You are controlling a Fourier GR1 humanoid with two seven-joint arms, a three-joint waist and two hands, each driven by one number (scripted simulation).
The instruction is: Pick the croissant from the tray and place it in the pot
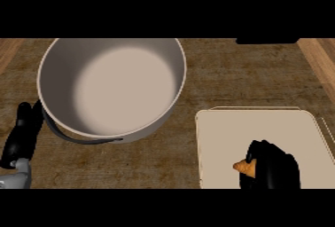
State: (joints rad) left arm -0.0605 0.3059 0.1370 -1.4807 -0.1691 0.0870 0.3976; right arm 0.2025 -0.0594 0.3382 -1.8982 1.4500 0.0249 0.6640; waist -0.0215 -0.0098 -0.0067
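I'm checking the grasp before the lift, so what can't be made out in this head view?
- Croissant: only an orange tip shows on the tray; the right hand covers the rest.
- Right hand's grip: its finger contact with the croissant is hidden beneath the hand.
- Left hand: rests beside the pot, forearm cut off by the lower edge.
- Dark object at the top edge: cut off, unidentifiable.

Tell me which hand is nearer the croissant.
Right. The right hand is on the croissant, its fingers curled over it on the tray. The left hand is far off, beside the pot.
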